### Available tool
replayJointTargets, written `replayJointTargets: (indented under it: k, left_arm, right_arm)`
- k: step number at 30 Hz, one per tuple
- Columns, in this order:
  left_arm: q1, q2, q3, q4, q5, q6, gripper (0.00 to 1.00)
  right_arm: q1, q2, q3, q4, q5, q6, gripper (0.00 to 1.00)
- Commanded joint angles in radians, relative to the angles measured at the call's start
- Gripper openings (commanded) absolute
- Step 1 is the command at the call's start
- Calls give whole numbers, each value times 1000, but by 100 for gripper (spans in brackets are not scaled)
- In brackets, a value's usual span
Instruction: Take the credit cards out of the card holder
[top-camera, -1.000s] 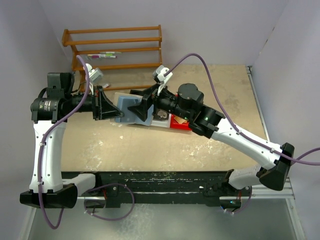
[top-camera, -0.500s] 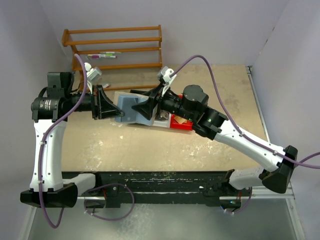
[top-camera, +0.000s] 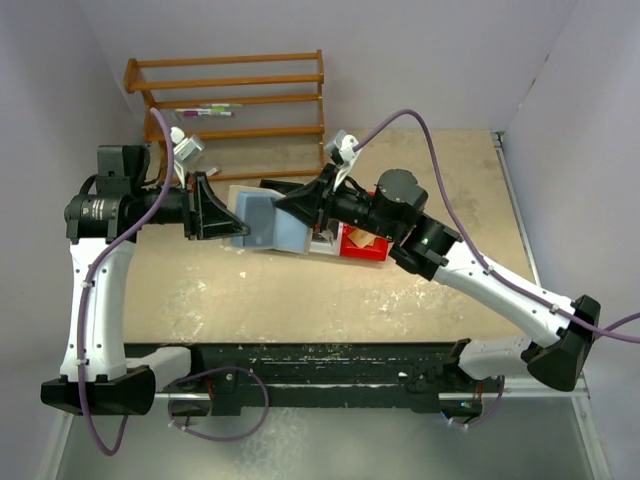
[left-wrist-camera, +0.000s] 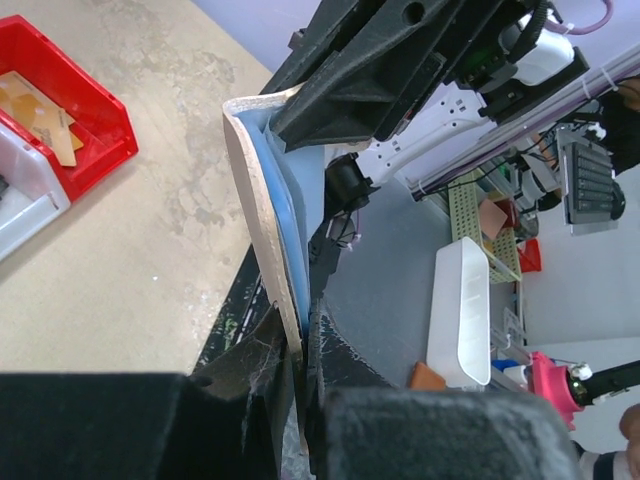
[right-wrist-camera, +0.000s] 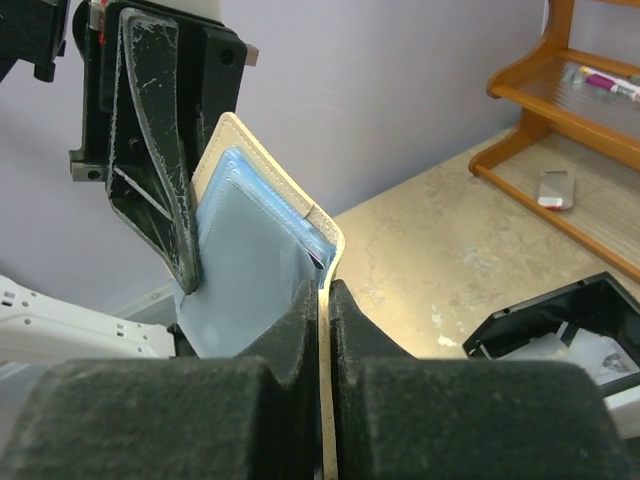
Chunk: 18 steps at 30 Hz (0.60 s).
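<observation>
Over the tan bench (top-camera: 300, 290), rack (top-camera: 225, 60) at 11 o'clock, left fingers (top-camera: 210, 206) and right fingers (top-camera: 302, 200), levelled inward, pinch the card holder (top-camera: 266, 222).

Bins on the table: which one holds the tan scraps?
The red bin, tan scraps inside; the white bin sits beside it; the black bin holds whitish items.

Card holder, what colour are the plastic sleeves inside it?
Pale blue-grey sleeves, edged by the tan card holder; clearest in the right wrist view.
</observation>
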Motion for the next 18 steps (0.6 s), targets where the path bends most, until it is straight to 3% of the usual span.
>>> replayJointTargets:
  k: [1,8,13,16,18]
  left_arm:
    - [-5,-22,-1,37,163,-29,14]
    - [-5,-27,-2,42,220,-30,29]
    - [-5,-30,-17,60,207,-32,25]
    - [-5,-32,-26,86,103,-53,18]
    - [-5,-27,-31,80,42,-45,27]
  right_arm:
    - [-16,-1,-34,43,-61,45,0]
    - [-67,-26,-91,92,-109,112,0]
    - [-85,-38,-104,118,-143,142,0]
    - [-85,-41,-104,132,-162,155,0]
    - [-85,-41,-101,138,-167,171,0]
